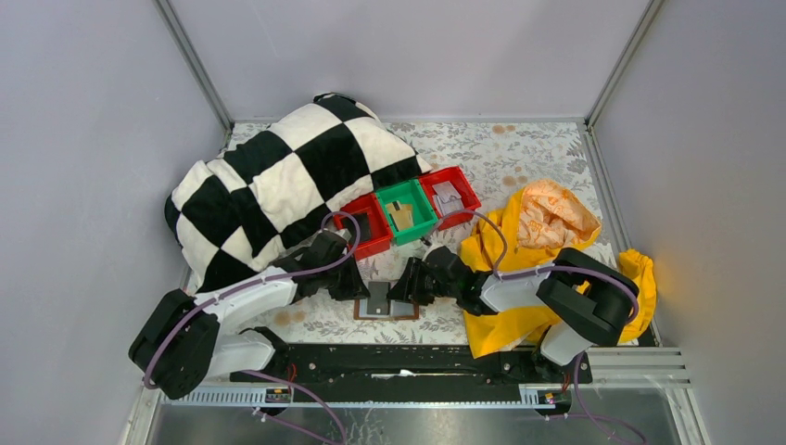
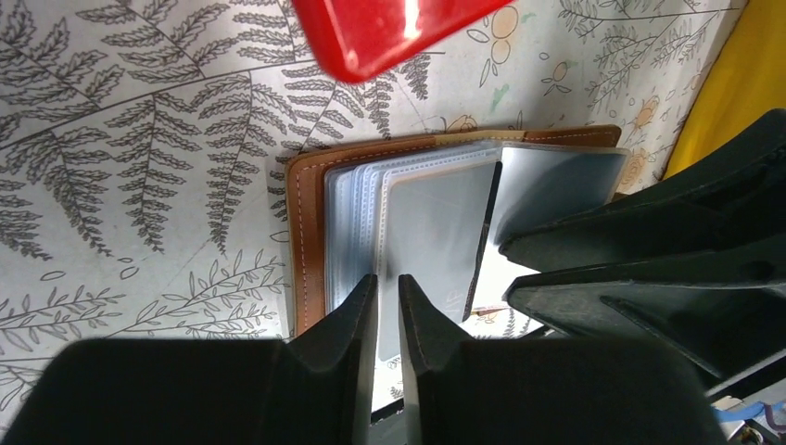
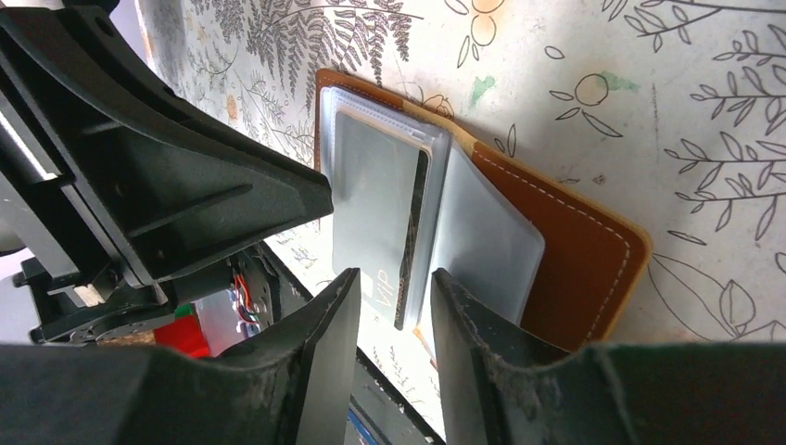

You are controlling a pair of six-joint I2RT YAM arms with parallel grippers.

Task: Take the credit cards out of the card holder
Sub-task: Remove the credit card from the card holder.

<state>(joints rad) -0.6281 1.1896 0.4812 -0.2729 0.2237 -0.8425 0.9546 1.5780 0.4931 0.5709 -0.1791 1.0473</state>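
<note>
Your red bin (image 2: 389, 28) crowds the upper frame; both arms crouch low over the card holder (image 1: 377, 301). The left gripper (image 2: 387, 306) is nearly pinched on a sleeve, perhaps; the right gripper (image 3: 394, 306) stands parted around a card (image 3: 414, 241).

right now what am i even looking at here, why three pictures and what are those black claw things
Two robot arms are bolted at the near table edge. One picture looks down from above; the other two come from cameras on each wrist. The black claws are the left gripper and right gripper. Between them the brown card holder lies open on the leaf-patterned tablecloth. Both sets of jaws are narrowed around its clear sleeves; a firm grip isn't clear. Behind it sit red and green bins, a checkered blanket and a yellow cloth.
</note>
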